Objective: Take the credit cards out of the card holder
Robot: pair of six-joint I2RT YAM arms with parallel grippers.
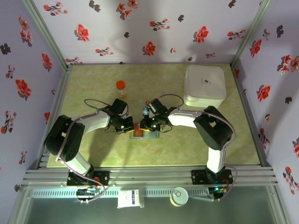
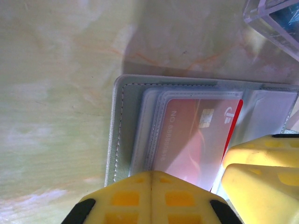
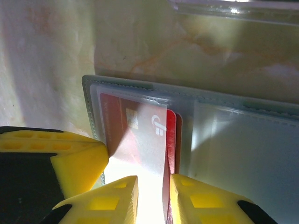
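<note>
Holder [image 2: 117, 135] open flat on table [image 2: 56, 93], between arms. Red card [image 2: 196, 140] sits in pocket. Left pincer [image 2: 150, 198] together, tips look to press holder edge: push down so holder can't slide. Right pincer [image 3: 153, 200] jaws bit apart, card edge between; can't tell if pinched. Squeeze firm, pull straight, slow.

Three walls [image 1: 149, 32] close the space in on the left, far and right sides, papered pale lavender with scattered red and dark flowers. Soft shadows fall across the far wall, near its top. Grey metal posts [image 1: 46, 32] run up the far corners. The table [image 1: 93, 88] has a yellow-green marbled top, evenly lit. A ribbed metal rail [image 1: 149, 175] runs along its near edge.
</note>
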